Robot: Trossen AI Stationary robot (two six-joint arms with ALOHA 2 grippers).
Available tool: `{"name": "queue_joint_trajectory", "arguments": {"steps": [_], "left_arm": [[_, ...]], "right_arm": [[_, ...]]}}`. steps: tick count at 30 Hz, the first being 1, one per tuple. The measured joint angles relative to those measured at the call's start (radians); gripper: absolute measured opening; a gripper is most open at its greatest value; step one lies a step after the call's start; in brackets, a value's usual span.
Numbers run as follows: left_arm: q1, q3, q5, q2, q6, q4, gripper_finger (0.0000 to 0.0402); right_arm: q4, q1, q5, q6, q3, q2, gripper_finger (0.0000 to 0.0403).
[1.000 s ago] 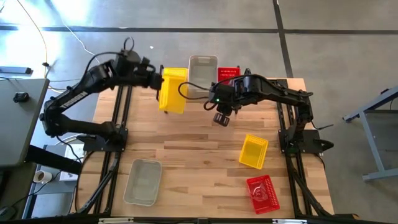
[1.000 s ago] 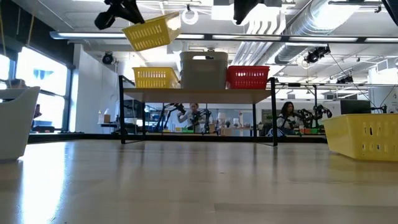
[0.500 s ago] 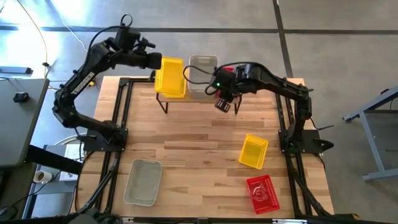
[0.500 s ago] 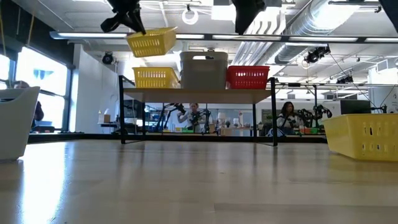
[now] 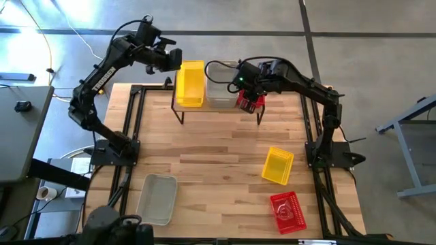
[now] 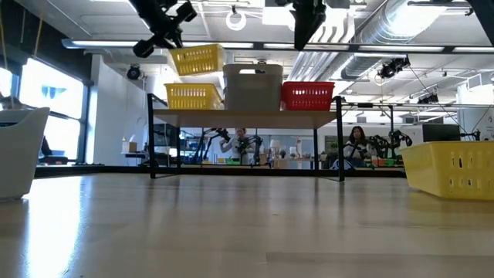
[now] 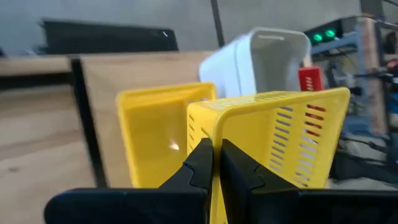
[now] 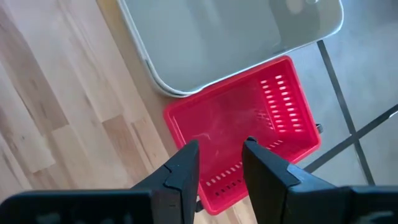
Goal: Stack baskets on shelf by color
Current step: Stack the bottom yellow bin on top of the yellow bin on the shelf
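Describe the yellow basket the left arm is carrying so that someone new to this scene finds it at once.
Start at the shelf at the table's far edge, which carries a yellow, a grey-white and a red basket in a row. Look just above the yellow basket on the shelf: the carried basket hangs in the air there, tilted, its wall pinched by the left gripper. Every other basket rests on a surface.

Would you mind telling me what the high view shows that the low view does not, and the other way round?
Only the high view shows the red basket lying on the table's near end. Only the low view shows the gap between the held yellow basket and the yellow basket on the shelf, plus people in the room behind. Both show the shelf, the left gripper carrying that basket, and the loose yellow basket.
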Motion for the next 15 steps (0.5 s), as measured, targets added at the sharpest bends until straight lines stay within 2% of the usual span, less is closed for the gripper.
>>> {"name": "queue_joint_trajectory", "arguments": {"steps": [3, 15], "left_arm": [[0.015, 0.002, 0.061, 0.024, -0.018, -0.014, 0.0005], [0.044, 0.002, 0.065, 0.051, -0.003, -0.071, 0.0005]], "right_arm": [[0.001, -0.005, 0.000, -0.018, 0.000, 0.000, 0.0108], [0.019, -0.006, -0.003, -0.021, 0.000, 0.000, 0.0108]]}}
